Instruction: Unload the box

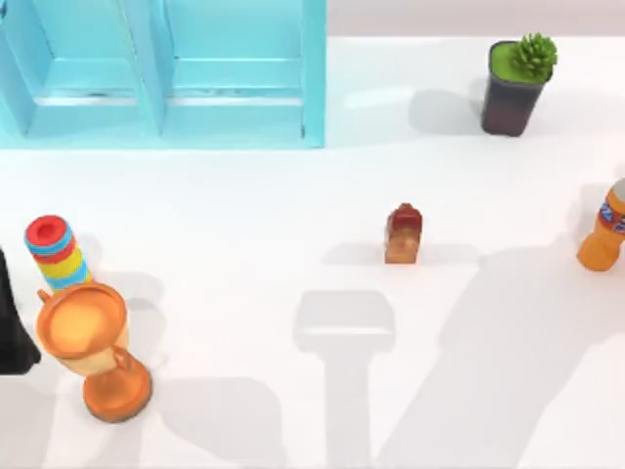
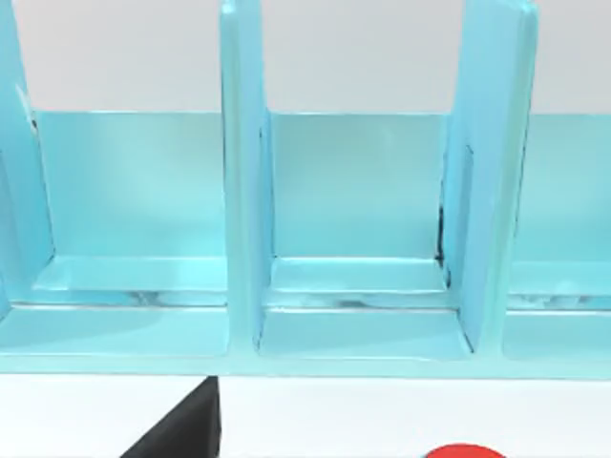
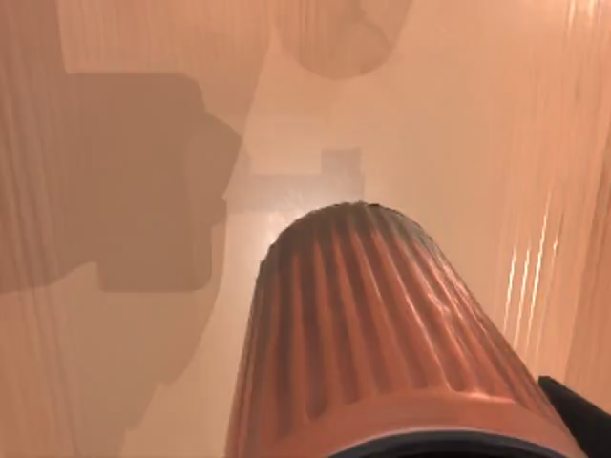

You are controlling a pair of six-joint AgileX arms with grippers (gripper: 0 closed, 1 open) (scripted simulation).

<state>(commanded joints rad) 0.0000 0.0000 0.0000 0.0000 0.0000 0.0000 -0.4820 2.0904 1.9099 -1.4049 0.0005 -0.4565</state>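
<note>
Four things stand out on the desk: a striped stack with a red cap, an orange goblet, a small brown-red carton mid-desk and an orange bottle at the right edge. The blue box sits at the far left, and the compartments you can see look empty. A potted plant stands far right. Your right wrist camera looks straight down a reddish-brown ribbed object, so the right end effector is probably right at that object. You cannot tell how far it is open or whether it has hold of anything. If you are setting that object down, make sure it stands flat, then lift straight up. Your left arm waits beside the goblet.
</note>
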